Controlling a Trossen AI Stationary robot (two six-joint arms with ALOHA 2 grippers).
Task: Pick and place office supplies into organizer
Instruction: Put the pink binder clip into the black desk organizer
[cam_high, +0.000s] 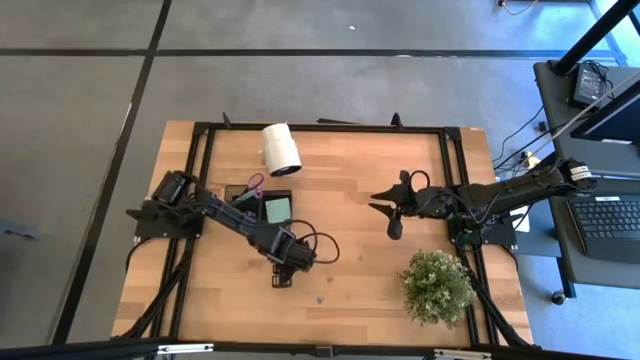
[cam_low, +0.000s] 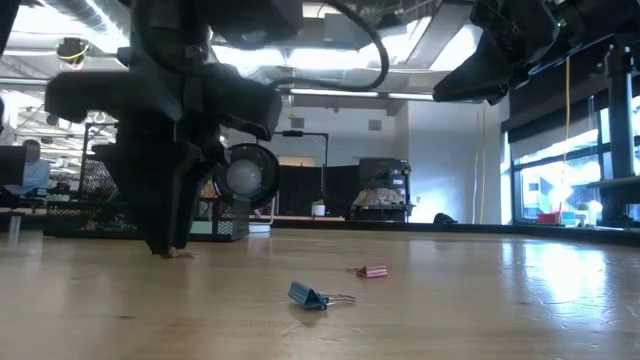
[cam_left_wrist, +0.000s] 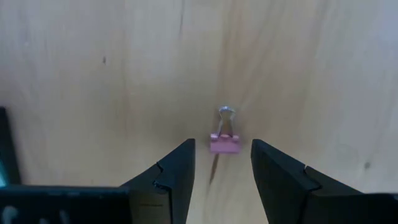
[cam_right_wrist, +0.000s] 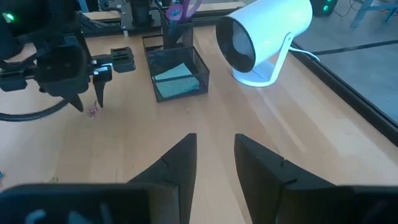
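Note:
My left gripper (cam_left_wrist: 222, 158) is open and points down at the table near its middle (cam_high: 283, 275). A small pink binder clip (cam_left_wrist: 224, 143) lies flat on the wood between its fingertips, with a gap on each side. My right gripper (cam_high: 393, 207) is open and hovers over the table's right half. The black organizer (cam_right_wrist: 198, 65) stands on the table left of centre and holds a light green sticky-note pad (cam_right_wrist: 176, 74) and the purple-handled scissors (cam_right_wrist: 180, 9). A blue binder clip (cam_low: 315, 297) and another pink clip (cam_low: 372, 271) lie loose on the table.
A white lamp stands near the far edge, just beyond the organizer (cam_high: 293, 210). A bushy green potted plant (cam_high: 437, 285) stands at the near right corner. Bare wood lies between the two arms and along the near edge.

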